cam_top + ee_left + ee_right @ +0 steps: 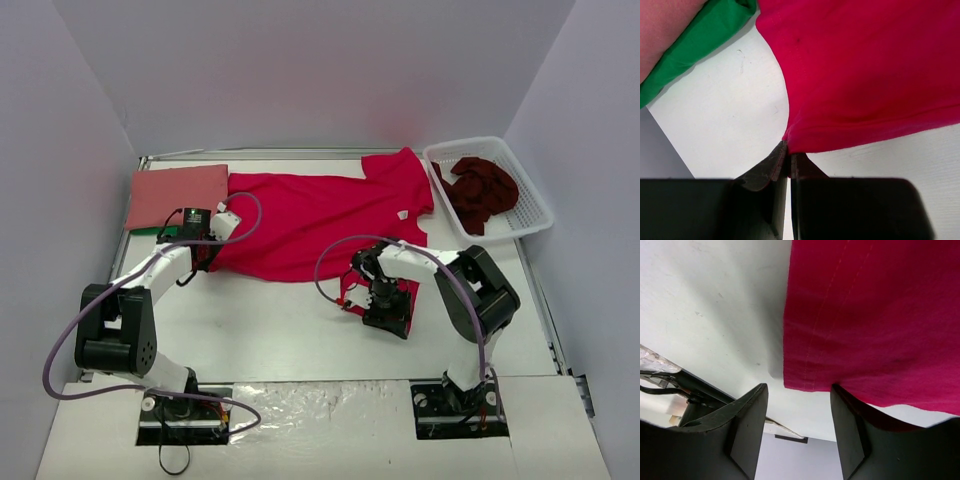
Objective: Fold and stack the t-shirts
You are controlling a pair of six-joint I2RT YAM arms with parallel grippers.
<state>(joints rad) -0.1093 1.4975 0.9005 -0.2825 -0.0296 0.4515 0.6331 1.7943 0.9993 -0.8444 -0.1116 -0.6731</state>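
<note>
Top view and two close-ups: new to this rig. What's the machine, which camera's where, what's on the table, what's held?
Two robot arms are bolted at the table's near edge. The wide picture is from a fixed camera above and behind them: left arm on the left, right arm on the right. Each close-up is from a wrist camera looking past its own jaws. A crimson t-shirt lies spread out; a folded salmon t-shirt has green cloth under it; a maroon t-shirt is in the white basket. The left jaws are shut, pinching the crimson shirt's corner. The right jaws stand apart at its hem, gripping nothing.
</note>
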